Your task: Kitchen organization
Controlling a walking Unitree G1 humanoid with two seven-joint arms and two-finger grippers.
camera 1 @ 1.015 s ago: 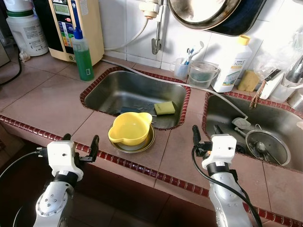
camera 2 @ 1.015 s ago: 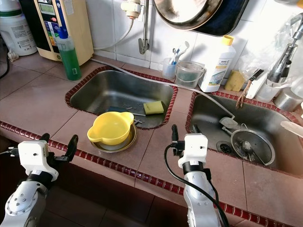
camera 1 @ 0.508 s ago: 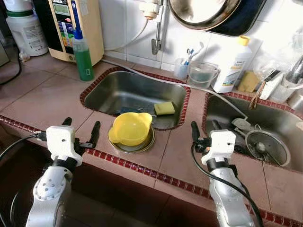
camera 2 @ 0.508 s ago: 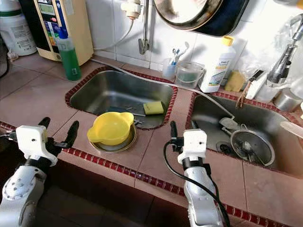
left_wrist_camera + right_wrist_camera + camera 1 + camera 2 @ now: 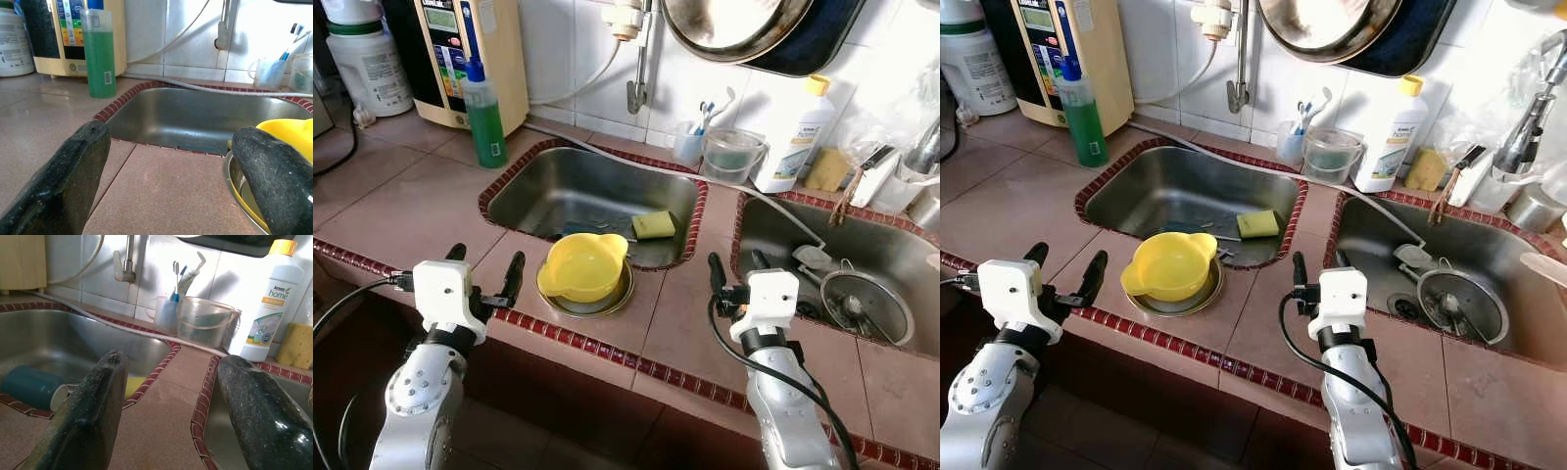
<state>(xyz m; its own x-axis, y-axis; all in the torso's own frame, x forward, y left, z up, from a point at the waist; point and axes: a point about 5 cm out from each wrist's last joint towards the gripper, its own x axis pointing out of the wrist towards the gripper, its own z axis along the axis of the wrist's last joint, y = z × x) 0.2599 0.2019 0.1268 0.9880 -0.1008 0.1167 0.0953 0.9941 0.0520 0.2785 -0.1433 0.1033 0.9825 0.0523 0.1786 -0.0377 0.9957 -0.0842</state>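
Note:
A yellow bowl [image 5: 584,266] with a spout sits inside a shallow metal dish [image 5: 607,303] on the tiled counter, just in front of the left sink [image 5: 524,191]. In that sink lie a yellow sponge [image 5: 653,224] and a teal cup [image 5: 32,387] on its side. My left gripper [image 5: 485,262] hovers open over the counter's front edge, a little left of the bowl, whose rim shows beside one finger [image 5: 274,176]. My right gripper [image 5: 734,266] stands open above the counter strip between the two sinks, with nothing in it.
A green soap bottle [image 5: 484,113], a cream water filter [image 5: 499,59] and a white jug [image 5: 367,64] stand at the back left. A white detergent bottle [image 5: 793,137], a clear tub [image 5: 732,155] and a toothbrush cup [image 5: 688,140] line the wall. The right sink [image 5: 773,230] holds a strainer [image 5: 857,304]. A hose [image 5: 636,157] crosses behind.
My left gripper has risen and moved forward over the counter's edge, closer to the bowl. The right gripper has edged forward slightly. Both stay open.

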